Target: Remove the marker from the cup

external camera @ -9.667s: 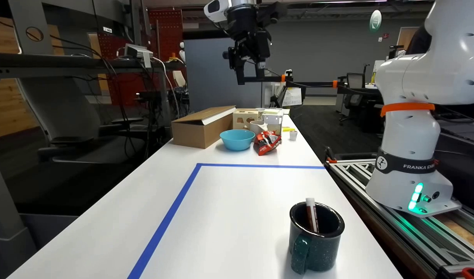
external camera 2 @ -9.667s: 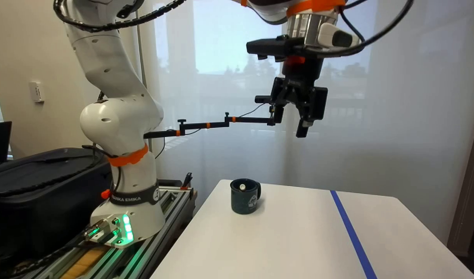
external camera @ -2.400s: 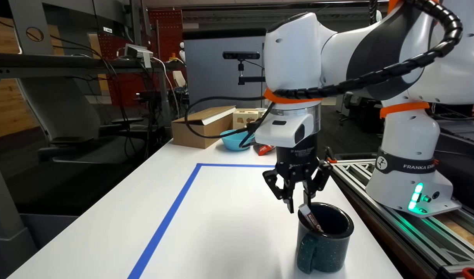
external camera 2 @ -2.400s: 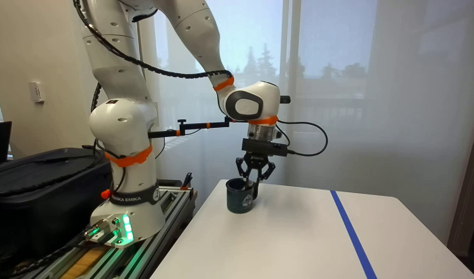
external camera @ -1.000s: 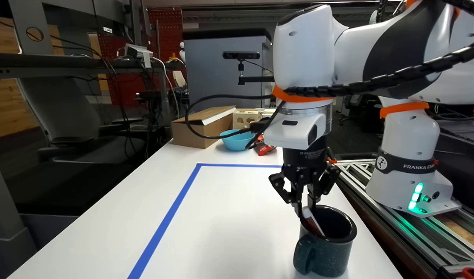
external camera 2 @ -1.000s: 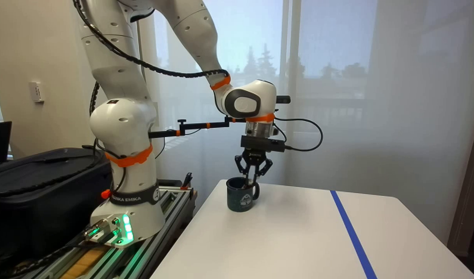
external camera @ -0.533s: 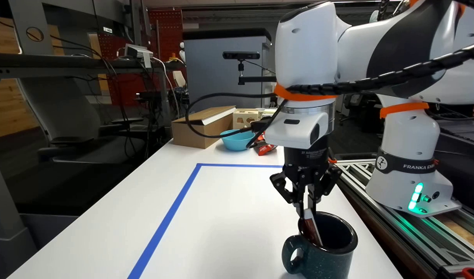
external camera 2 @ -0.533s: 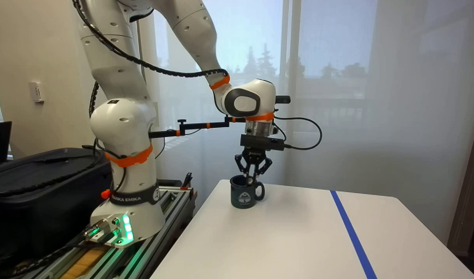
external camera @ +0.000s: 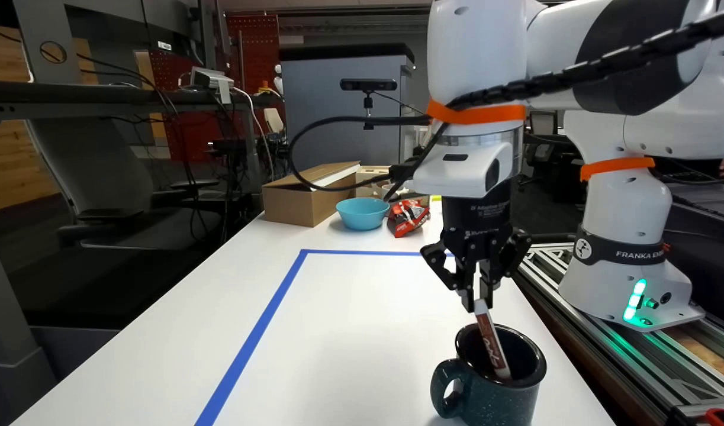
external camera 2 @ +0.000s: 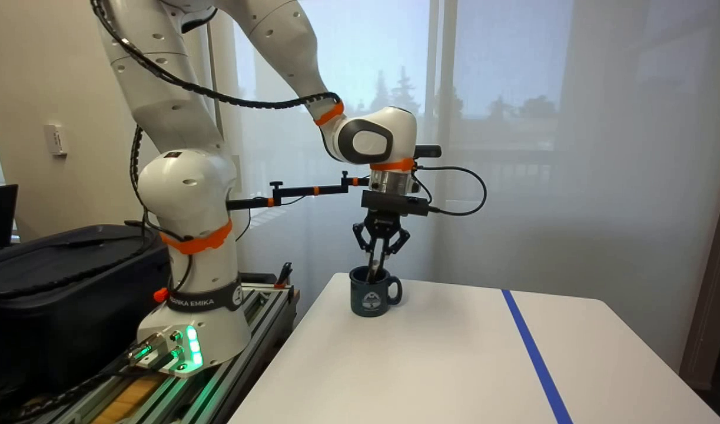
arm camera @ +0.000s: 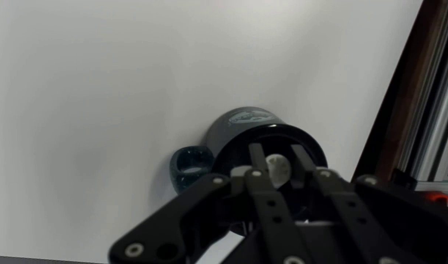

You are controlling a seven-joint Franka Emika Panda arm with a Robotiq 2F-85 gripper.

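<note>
Cup and marker are together at the near right of the worktop in an exterior view, and we see the end effector over them, grasping the marker by its white upper end. The marker leans, its top tipped left and above the rim, its lower end inside the cup; we cannot tell whether that end touches the inner wall. The cup stands upright, its handle pointing left. The white arm comes in from the right. Left of the cup, blue tape runs away along the worktop and turns right farther off. At the far end we make out a light blue bowl between a cardboard box on the left and a red packet on the right. In the wrist view we look down on the marker's white end between the two fingers, with the dark mouth of the cup beneath. In an exterior view we find the cup at the far left of the worktop, its handle on the right.
</note>
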